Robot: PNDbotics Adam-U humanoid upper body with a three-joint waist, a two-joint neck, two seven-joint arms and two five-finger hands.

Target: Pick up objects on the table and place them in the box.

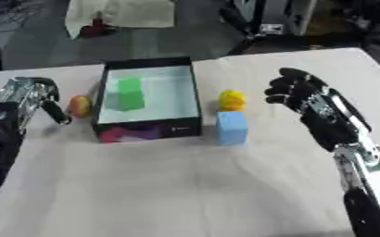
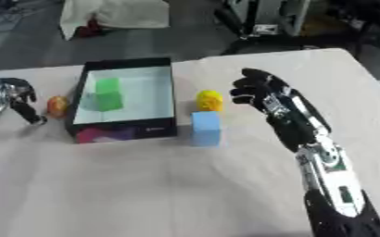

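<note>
You are holding your right hand (image 1: 303,95) empty, fingers open, beside the small yellow rounded object (image 1: 231,99); keep it level, reaching leftward, clearing the light-blue foam cube (image 1: 231,127).

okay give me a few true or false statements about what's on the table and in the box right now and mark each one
1. A green block lies inside the box. True.
2. The blue block is in the box. False: it stands on the table, to the box's right.
3. The yellow object sits just behind the blue block. True.
4. The right hand holds the yellow object. False: it is off to the side and holds nothing.
5. An orange object lies left of the box, near the left hand. True.
</note>
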